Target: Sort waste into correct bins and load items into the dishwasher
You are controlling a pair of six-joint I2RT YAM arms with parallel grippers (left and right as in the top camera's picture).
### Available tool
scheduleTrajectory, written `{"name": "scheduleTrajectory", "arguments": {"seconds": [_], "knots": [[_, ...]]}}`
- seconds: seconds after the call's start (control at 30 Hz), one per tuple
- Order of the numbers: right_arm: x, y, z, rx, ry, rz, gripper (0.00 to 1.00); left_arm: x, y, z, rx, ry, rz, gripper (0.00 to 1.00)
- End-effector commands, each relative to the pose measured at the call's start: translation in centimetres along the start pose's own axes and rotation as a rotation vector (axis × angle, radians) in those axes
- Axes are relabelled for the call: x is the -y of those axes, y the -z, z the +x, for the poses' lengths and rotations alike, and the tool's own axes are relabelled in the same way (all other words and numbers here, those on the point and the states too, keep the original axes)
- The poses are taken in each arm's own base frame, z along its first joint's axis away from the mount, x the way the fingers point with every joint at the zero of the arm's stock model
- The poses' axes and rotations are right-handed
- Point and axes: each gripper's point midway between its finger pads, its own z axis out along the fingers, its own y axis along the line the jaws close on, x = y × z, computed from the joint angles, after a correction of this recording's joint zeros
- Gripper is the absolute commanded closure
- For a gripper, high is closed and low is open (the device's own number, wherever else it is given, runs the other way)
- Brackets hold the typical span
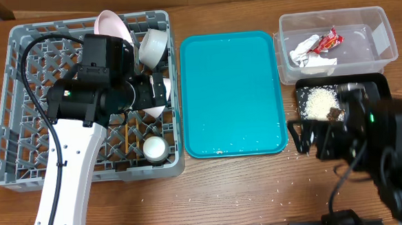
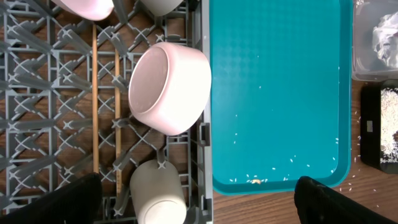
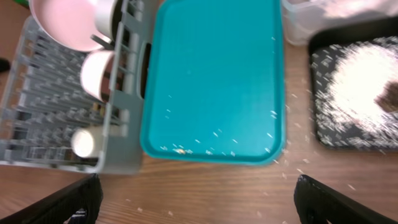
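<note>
Over the square grey plastic dish rack (image 1: 7, 102), left gripper (image 2: 199, 200) hung spread wide, empty, above a round pink bowl (image 2: 169, 87); right gripper (image 3: 196, 202) likewise spread, empty.

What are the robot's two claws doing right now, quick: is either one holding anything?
Left gripper: fingers spread open, holding nothing.
Right gripper: fingers spread open, holding nothing.
</note>
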Motion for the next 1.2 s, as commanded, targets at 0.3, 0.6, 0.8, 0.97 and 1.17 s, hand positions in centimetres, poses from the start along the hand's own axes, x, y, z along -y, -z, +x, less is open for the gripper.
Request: {"name": "scheduleTrajectory", "arguments": {"seconds": [0.3, 0.6, 0.8, 0.97, 1.17], "knots": [[3.2, 0.0, -5.1, 0.54, 0.399, 0.146, 0.0, 0.4, 0.1, -0.2, 0.003, 0.005, 0.013, 0.0], [6.7, -4.3, -1.9, 0.713, 0.469, 0.175, 0.0, 0.4, 0.1, -0.2, 0.003, 0.005, 0.013, 0.0], [7.7, -6.0, -0.2, 0.813, 0.441, 0.136, 0.0, 0.4, 0.1, -0.2, 0.003, 0.005, 0.013, 0.0], [8.2, -6.7, 0.6, 0.838, 0.403, 0.117, 0.0, 0.4, 0.1, -0.2, 0.003, 0.005, 0.013, 0.0], [8.9, -7.7, 1.3, 0.826, 0.398, 0.126, 0.0, 0.4, 0.1, -0.2, 0.003, 0.005, 0.013, 0.0]]}}
